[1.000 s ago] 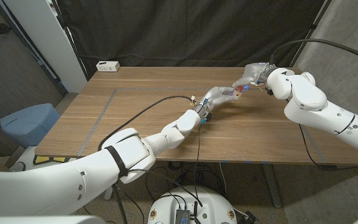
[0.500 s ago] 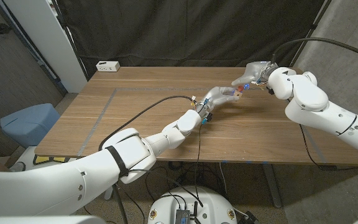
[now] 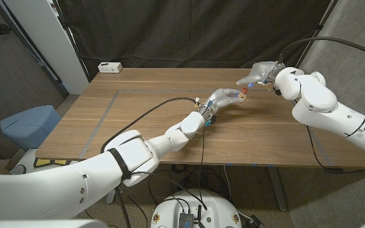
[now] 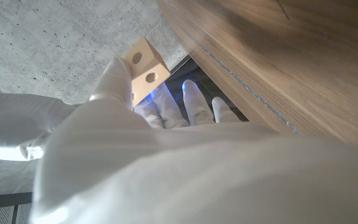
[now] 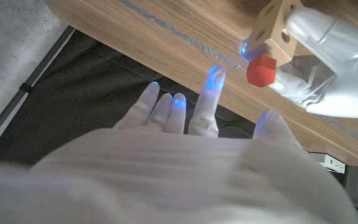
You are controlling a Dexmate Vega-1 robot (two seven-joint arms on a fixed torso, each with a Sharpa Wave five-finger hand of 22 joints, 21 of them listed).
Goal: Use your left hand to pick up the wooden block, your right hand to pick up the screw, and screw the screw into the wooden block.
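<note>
My left hand [image 3: 220,98] holds the pale wooden block [image 3: 236,95] above the table's far middle. In the left wrist view the block [image 4: 143,67] shows two round holes above the fingers of that hand [image 4: 135,143]. The red-headed screw [image 3: 244,92] sticks out of the block's side that faces my right hand. The right wrist view shows the screw [image 5: 261,70] seated against the block [image 5: 275,31], with nothing gripping it. My right hand [image 3: 258,73] hovers just beyond the screw, and its fingers [image 5: 207,99] are spread and hold nothing.
The wooden table [image 3: 157,130] carries grey tape lines [image 3: 106,111]. A white power strip [image 3: 109,66] lies at its far left corner. A black cable [image 3: 163,104] runs along my left arm. A blue seat [image 3: 27,123] stands off the table's left side.
My right hand has drawn back from the screw and opened its fingers. The screw stays in the block. My left hand has kept still.
</note>
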